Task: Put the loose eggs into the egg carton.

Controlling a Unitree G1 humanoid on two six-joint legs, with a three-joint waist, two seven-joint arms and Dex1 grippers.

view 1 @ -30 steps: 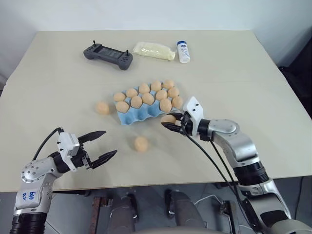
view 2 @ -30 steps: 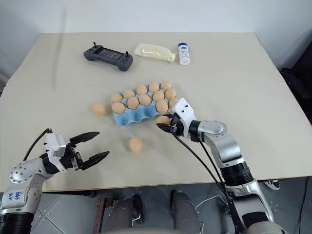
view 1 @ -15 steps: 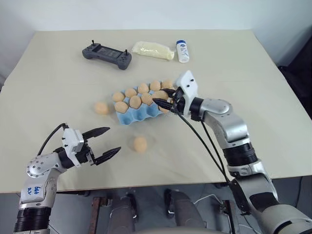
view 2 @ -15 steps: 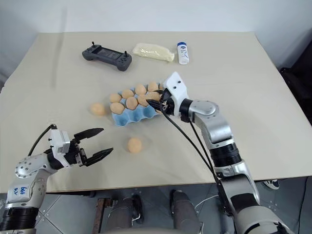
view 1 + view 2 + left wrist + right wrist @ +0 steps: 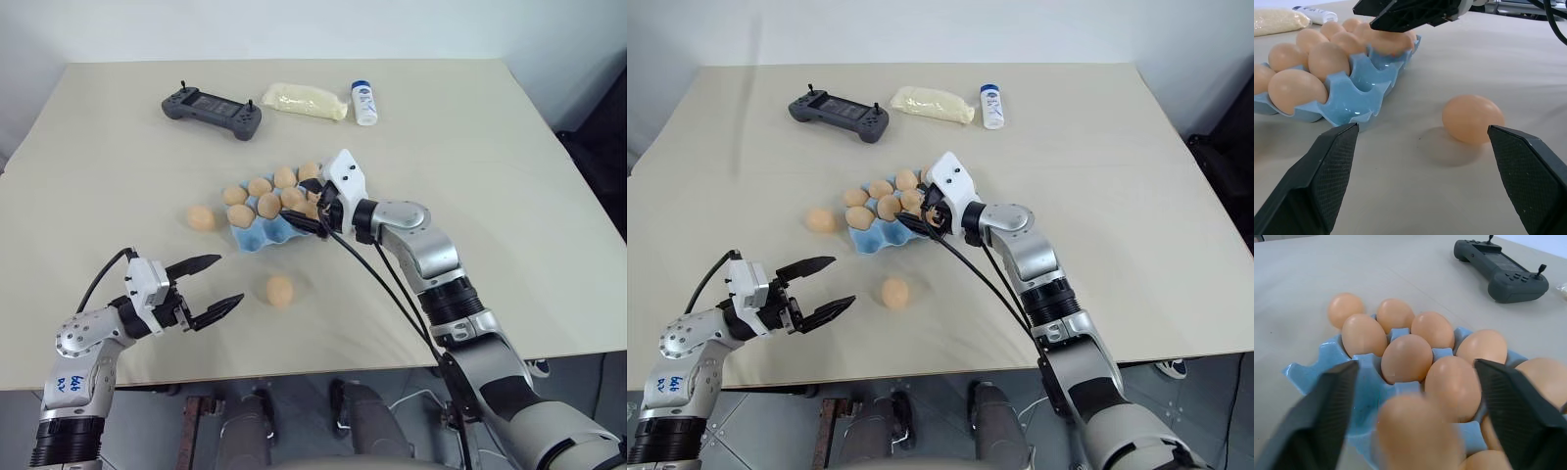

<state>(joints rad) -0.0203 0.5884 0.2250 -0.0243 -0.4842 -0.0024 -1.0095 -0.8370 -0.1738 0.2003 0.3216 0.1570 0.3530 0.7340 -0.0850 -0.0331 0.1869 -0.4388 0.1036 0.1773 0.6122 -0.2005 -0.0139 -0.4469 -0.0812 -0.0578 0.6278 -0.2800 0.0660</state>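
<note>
While the right gripper (image 5: 312,213) hangs over the carton (image 5: 257,235) with fingers spread, a blurred egg (image 5: 1420,431) sits between them above the cups; contact can't be judged. The left gripper (image 5: 217,285) is spread too, near a loose egg (image 5: 279,290). Another egg (image 5: 201,217) lies just left of the carton.

Two silver-grey metal arms with black joint bands end in white wrist blocks, each carrying a pair of black tapered fingers: the left gripper (image 5: 208,288) and the right gripper (image 5: 312,212). Black cables loop along both forearms (a thicker pair trails beneath the right one). Blue handwritten marks sit on the left arm's rounded grey elbow housing.
</note>
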